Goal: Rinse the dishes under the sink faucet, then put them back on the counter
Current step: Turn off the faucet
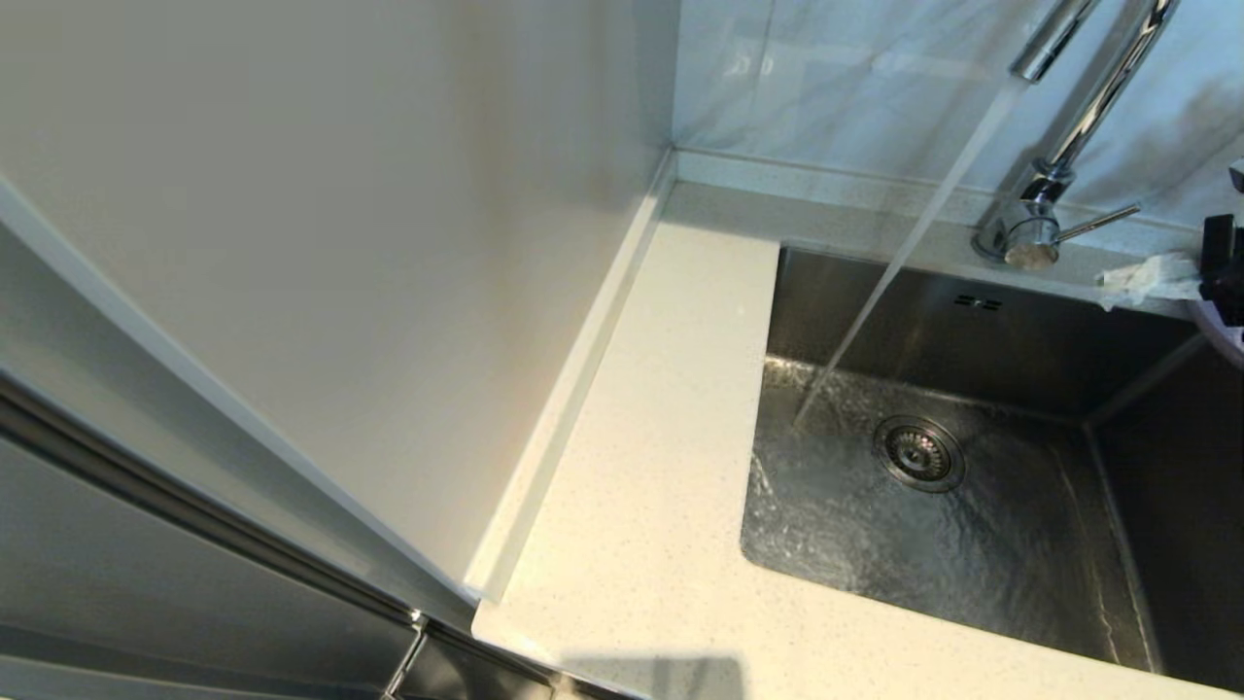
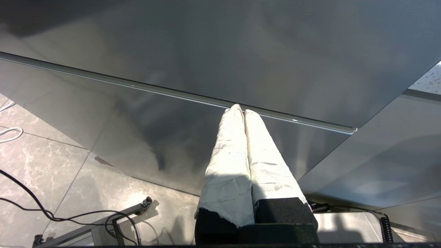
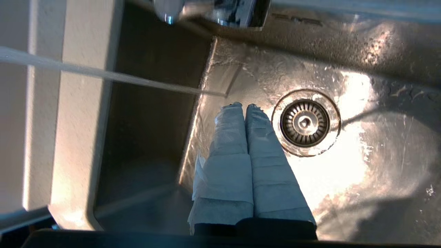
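Head view, near to far: cream speckled counter point(image 1: 641, 506), bare, wrapping the near and left sides of the sink point(image 1: 1147, 544). Basin of brushed steel, deep and rectangular, floor wet and rippled; round drain strainer point(image 1: 918, 453) toward the back, two small overflow slots point(image 1: 977, 302) in the rear wall. Thin slanting stream of water point(image 1: 904, 253) landing just beside the strainer. Behind the basin, chrome faucet point(image 1: 1045, 209) with curved neck and thin side lever pointing right. White-wrapped fingers of the right gripper in the air right of the faucet base. Pale lilac rounded edge point(image 1: 1226, 342) at the far right border, too cropped to name as a plate. Grey-veined marble wall point(image 1: 875, 78) beyond.

Right wrist view: right gripper point(image 3: 245, 107), fingers wrapped in white, pressed together and holding nothing, over the sink floor just beside the strainer, near the stream.

Left wrist view: left gripper point(image 2: 240, 111), white-wrapped fingers closed and empty, before a grey steel cabinet front point(image 2: 206, 62), above tiled floor point(image 2: 44, 162) with cables.
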You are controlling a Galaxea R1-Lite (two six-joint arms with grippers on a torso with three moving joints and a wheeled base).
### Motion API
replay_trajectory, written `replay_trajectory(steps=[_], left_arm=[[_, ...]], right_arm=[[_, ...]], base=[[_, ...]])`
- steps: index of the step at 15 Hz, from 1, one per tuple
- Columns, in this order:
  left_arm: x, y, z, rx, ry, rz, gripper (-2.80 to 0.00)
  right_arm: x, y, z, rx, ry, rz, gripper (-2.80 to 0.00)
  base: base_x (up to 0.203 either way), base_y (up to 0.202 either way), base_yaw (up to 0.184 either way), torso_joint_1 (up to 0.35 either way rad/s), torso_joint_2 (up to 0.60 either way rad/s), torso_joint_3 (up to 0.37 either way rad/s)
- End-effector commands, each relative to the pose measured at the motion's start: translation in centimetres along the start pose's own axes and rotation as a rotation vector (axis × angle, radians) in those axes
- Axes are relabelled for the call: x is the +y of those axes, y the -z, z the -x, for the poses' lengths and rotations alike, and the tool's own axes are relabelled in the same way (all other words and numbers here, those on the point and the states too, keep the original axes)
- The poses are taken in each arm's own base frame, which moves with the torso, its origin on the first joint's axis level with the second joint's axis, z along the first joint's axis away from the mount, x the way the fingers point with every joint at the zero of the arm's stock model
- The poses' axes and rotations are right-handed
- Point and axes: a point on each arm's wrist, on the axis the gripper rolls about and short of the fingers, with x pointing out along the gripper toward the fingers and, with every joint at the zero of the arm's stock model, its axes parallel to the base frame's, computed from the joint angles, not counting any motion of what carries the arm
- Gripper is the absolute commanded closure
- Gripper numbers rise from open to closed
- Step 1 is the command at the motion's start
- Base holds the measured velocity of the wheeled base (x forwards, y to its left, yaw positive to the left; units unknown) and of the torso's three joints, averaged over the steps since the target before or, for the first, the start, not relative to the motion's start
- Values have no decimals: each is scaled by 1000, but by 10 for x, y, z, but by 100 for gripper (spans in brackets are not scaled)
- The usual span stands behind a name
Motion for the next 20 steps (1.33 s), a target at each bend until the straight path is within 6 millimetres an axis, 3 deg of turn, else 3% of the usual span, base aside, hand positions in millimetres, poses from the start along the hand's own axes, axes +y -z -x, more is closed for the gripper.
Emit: replay_trajectory(steps=[1,11,20], left_arm=[[0,0,0,0,0,1,0],[0,0,0,0,0,1,0],[0,0,0,0,0,0,0]], right_arm=[[-4,-3,-5,-20,-10,-8,0],[-2,-14,-12,-92,6,-31,0],[15,-26,-7,-156,-70,-80,0]], base=[[0,0,0,0,0,0],[0,0,0,0,0,0],[0,0,0,0,0,0]])
